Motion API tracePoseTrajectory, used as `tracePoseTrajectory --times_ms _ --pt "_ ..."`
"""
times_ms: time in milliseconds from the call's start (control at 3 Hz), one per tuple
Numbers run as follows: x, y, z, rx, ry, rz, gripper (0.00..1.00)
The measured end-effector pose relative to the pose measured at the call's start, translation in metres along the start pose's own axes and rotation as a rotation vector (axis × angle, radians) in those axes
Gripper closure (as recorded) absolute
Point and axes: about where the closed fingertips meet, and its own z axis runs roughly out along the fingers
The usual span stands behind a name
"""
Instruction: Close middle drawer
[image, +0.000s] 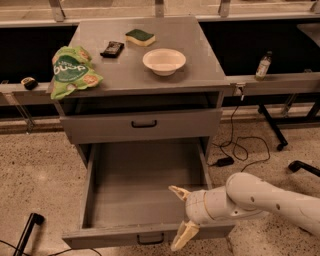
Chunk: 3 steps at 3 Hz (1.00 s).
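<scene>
The middle drawer (145, 185) is pulled far out of the grey cabinet, its long grey tray empty. Its low front panel (110, 237) faces me at the bottom, with a small black bar handle (150, 239) at centre. My gripper (179, 218) is at the drawer's front right corner, open: one cream finger (178, 192) lies over the tray inside, the other finger (183, 236) hangs in front of the panel. My white arm (260, 200) comes in from the right. The taller-fronted top drawer (142, 124) above is shut.
On the cabinet top (200, 60) lie a green chip bag (71, 70), a black bar (112, 48), a green sponge (140, 36) and a white bowl (164, 61). A bottle (263, 65) stands on the right ledge. A cable (235, 145) lies on the floor.
</scene>
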Motion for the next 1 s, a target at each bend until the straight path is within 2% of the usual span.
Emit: tracePoseTrajectory --times_ms 333,667,1000 --pt "0.022 -0.002 0.03 -0.012 0.016 -0.054 0.0" --pt "0.048 -0.002 0.066 -0.037 0.079 -0.157 0.03" --pt "0.06 -0.002 0.081 -0.056 0.107 -0.194 0.15"
